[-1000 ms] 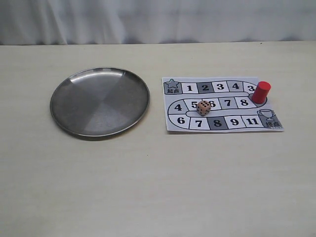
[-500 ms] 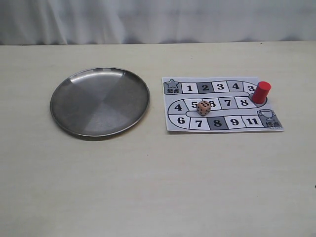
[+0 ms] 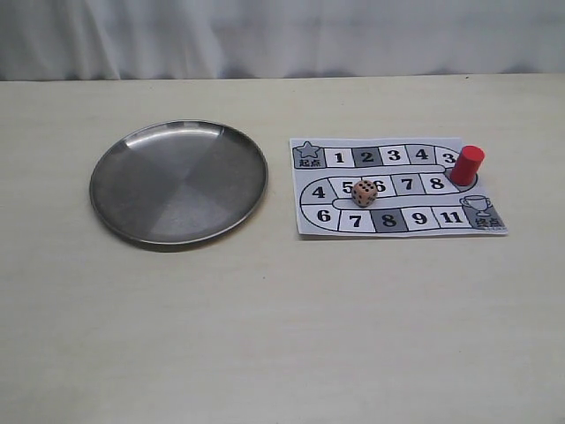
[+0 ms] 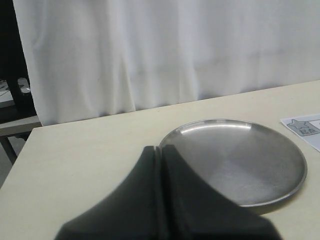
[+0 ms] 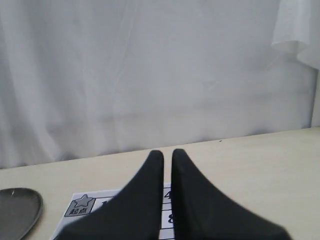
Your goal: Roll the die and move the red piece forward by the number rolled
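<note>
The die [image 3: 364, 193] rests on the paper game board [image 3: 305, 225], across squares 5 and 6 of the middle row. At the right end of the board's top row the red piece [image 3: 466, 165] stands upright. Neither gripper shows in the exterior view. My left gripper [image 4: 160, 148] is shut and empty, held above the table well short of the steel plate [image 4: 240, 160]. My right gripper [image 5: 167, 152] has only a thin slit between its fingers and holds nothing. It is held well short of the board [image 5: 82, 205], and die and red piece are hidden in its wrist view.
The round steel plate [image 3: 178, 181] lies empty to the left of the board. A white curtain hangs behind the table's far edge. The plate's rim [image 5: 17, 210] also shows in the right wrist view.
</note>
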Tool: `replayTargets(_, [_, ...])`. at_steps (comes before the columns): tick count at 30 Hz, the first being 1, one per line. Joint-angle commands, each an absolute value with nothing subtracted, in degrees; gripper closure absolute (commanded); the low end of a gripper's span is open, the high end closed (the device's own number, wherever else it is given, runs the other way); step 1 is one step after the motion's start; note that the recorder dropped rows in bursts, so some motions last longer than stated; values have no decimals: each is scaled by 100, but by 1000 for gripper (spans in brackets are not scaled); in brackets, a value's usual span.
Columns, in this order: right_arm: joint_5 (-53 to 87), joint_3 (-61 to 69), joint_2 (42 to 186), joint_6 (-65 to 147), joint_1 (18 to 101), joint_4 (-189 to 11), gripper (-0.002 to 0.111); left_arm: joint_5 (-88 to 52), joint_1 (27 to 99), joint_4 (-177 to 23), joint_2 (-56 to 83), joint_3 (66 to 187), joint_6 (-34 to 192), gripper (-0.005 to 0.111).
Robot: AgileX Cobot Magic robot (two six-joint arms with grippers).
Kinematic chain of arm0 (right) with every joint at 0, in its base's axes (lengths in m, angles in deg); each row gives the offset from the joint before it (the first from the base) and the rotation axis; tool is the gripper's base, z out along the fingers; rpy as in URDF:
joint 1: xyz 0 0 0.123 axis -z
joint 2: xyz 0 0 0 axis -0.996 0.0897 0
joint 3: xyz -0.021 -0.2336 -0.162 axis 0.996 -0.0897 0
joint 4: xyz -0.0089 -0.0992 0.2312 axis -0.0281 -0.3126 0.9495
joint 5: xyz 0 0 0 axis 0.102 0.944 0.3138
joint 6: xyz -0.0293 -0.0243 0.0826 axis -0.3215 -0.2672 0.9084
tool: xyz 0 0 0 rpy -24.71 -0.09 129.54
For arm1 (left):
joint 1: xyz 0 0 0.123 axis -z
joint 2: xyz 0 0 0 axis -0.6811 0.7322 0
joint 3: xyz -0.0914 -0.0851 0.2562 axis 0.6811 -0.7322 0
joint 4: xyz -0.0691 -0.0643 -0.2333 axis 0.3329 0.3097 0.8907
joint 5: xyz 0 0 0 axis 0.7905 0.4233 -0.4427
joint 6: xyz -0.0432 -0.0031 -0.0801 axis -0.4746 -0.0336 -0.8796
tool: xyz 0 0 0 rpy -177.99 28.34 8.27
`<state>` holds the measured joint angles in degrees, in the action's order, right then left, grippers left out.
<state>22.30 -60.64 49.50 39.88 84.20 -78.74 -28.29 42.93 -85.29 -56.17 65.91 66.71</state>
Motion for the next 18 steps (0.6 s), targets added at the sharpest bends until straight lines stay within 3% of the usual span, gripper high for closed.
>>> replayTargets(1, [1987, -6087, 4663, 3952, 8633, -7876, 103, -2780, 4296, -8508, -5623, 6581, 6657, 107])
replayTargets(18, [1402, -6087, 4243, 3905, 8633, -7876, 103, -2780, 4296, -8508, -5623, 6581, 6657, 107])
